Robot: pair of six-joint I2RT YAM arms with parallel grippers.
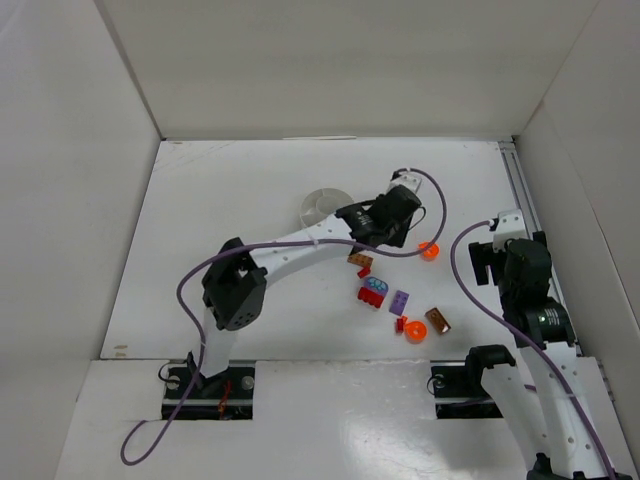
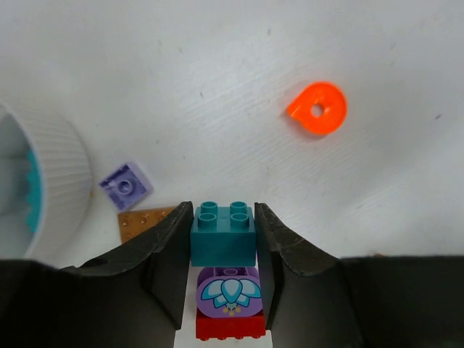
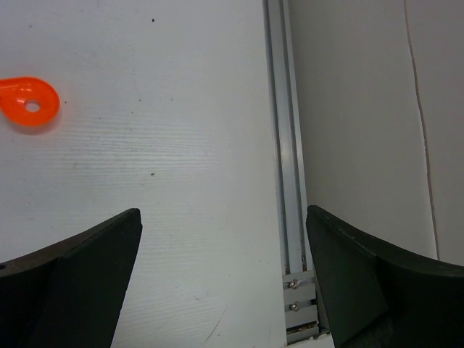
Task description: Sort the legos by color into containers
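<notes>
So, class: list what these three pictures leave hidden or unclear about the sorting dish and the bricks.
Dish contents: top view, the left arm covers part; left wrist view, the frame's left edge cuts it off.
Brown plate: left wrist view, partly behind a finger.
Teal brick in the left gripper: top view, hidden under that arm.

The teal brick (image 2: 222, 235) looks smooth plastic, the dish (image 2: 64, 177) ribbed, the table (image 2: 181, 58) matt.
</notes>
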